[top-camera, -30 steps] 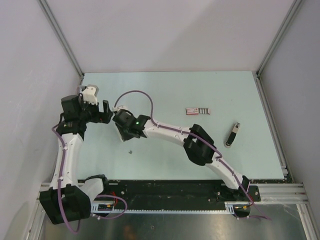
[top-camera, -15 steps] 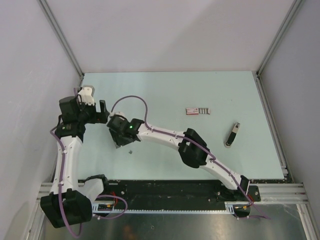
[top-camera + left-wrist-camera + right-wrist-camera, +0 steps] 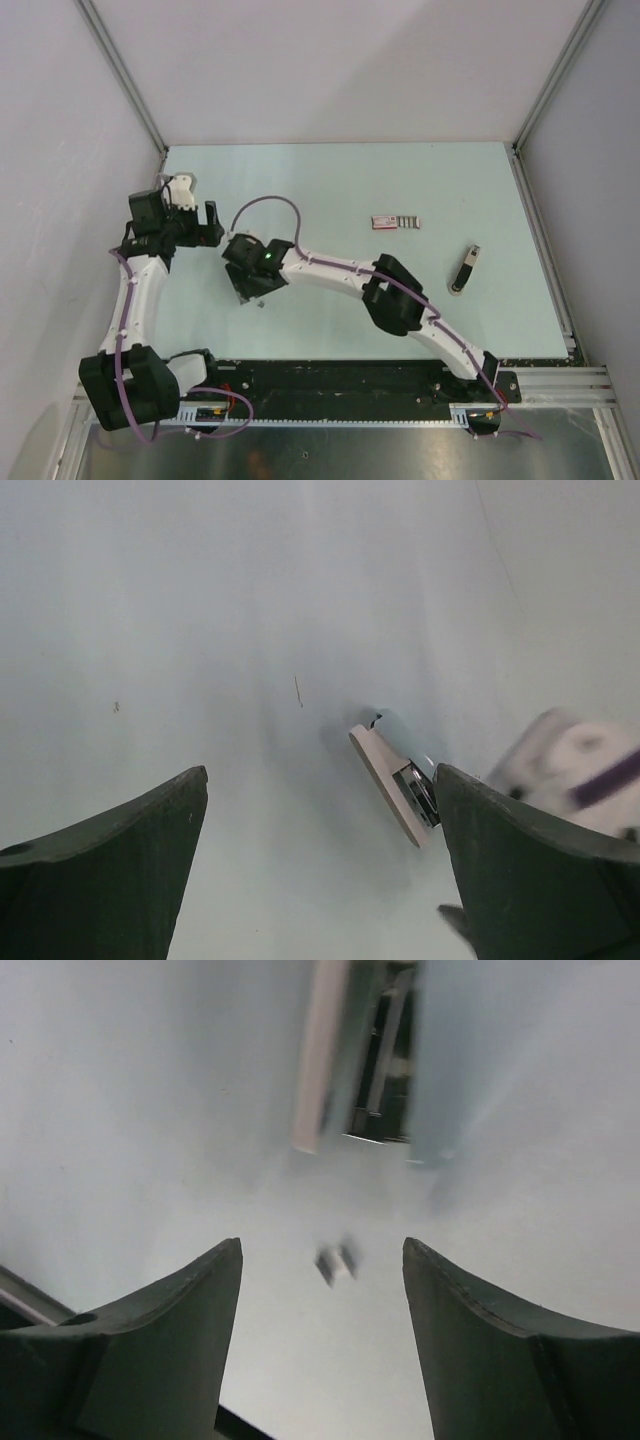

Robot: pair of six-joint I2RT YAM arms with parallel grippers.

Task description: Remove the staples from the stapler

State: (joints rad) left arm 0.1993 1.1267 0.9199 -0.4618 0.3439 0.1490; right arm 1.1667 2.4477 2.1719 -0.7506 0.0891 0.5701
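Note:
A pale pink stapler with its metal staple channel showing lies on the table in the left wrist view (image 3: 393,785) and at the top of the right wrist view (image 3: 360,1050). In the top view my right wrist hides it. A small loose clump of staples (image 3: 337,1263) lies on the table just beyond my open right gripper (image 3: 322,1245) and is not held. It shows as a dark speck in the top view (image 3: 260,302), beside the right gripper (image 3: 245,290). My left gripper (image 3: 212,222) is open and empty in its own view (image 3: 320,772), short of the stapler.
A small pink-and-white item (image 3: 395,222) lies mid-table towards the right. A black object with a silver end (image 3: 463,270) lies further right. The table's black front rail (image 3: 350,375) runs along the near edge. Grey walls enclose the table.
My right gripper has moved towards the near edge, closer to the loose staples. My left arm has shifted slightly while its gripper has stayed open near the same spot.

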